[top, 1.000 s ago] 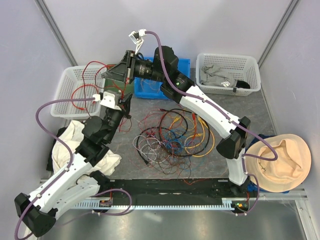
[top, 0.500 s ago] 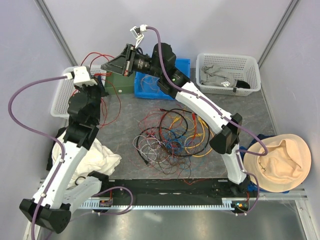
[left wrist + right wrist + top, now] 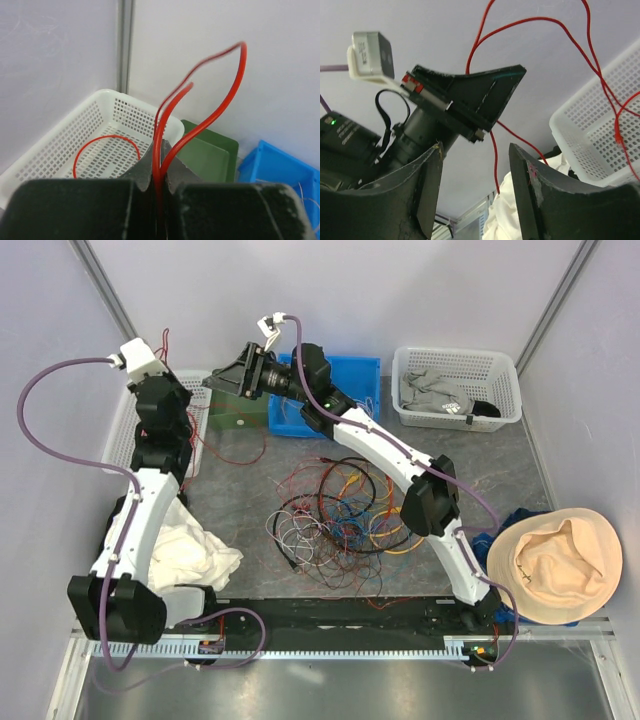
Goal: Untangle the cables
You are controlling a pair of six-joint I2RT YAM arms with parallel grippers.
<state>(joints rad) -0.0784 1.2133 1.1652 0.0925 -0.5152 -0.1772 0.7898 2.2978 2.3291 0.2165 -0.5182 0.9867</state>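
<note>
The cables [image 3: 340, 505] lie in a many-coloured tangle on the table's middle. One red cable [image 3: 161, 145] is pulled out of it. My left gripper [image 3: 160, 167] is shut on this cable, doubled between its fingers, and is raised over the white basket [image 3: 100, 127] at the far left. In the top view the left gripper [image 3: 185, 410] is high at the back left, and the red cable [image 3: 245, 455] trails towards the pile. My right gripper [image 3: 207, 383] stands open above the green box [image 3: 240, 420]. Its jaws [image 3: 475, 155] hold nothing; the red cable [image 3: 494, 150] hangs beyond them.
A blue bin [image 3: 355, 370] sits to the right of the green box. A second white basket [image 3: 455, 365] with cloths is at the back right. A tan hat [image 3: 560, 565] lies front right, a white cloth [image 3: 190, 550] front left. A black rail [image 3: 350, 610] runs along the near edge.
My left arm has swung up and back to the far left with the red cable in its grip. My right gripper has gone from shut to open and moved lower.
</note>
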